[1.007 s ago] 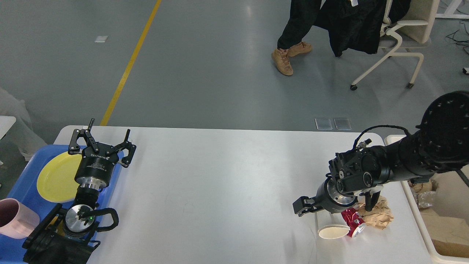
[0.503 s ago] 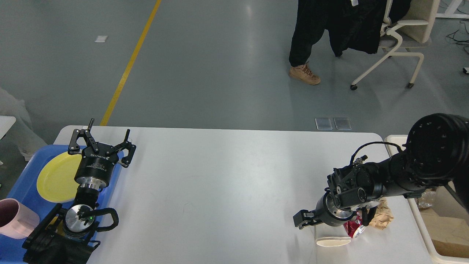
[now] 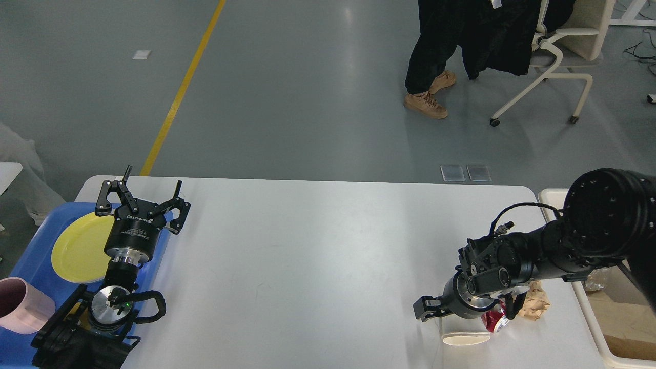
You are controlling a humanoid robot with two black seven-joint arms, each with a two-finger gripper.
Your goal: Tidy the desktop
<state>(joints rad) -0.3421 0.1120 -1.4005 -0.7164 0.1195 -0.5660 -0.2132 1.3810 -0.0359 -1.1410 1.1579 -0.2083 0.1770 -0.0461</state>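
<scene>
The white desktop carries litter near its right front: a paper cup on its side, a crushed red can and a wad of brown paper. My right gripper hangs low over the cup and stands open. One of its fingers is left of the cup and the other is by the can. Only the cup's rim shows below the gripper. My left gripper is open and empty above the right edge of the blue tray.
A yellow plate and a pink mug rest on the blue tray. A cream bin holding trash stands off the table's right end. Beyond the table, a person stands by a chair.
My right gripper has come down and toward the front edge over the paper cup, hiding most of it. The left arm has not moved. The person in the background has stepped.
</scene>
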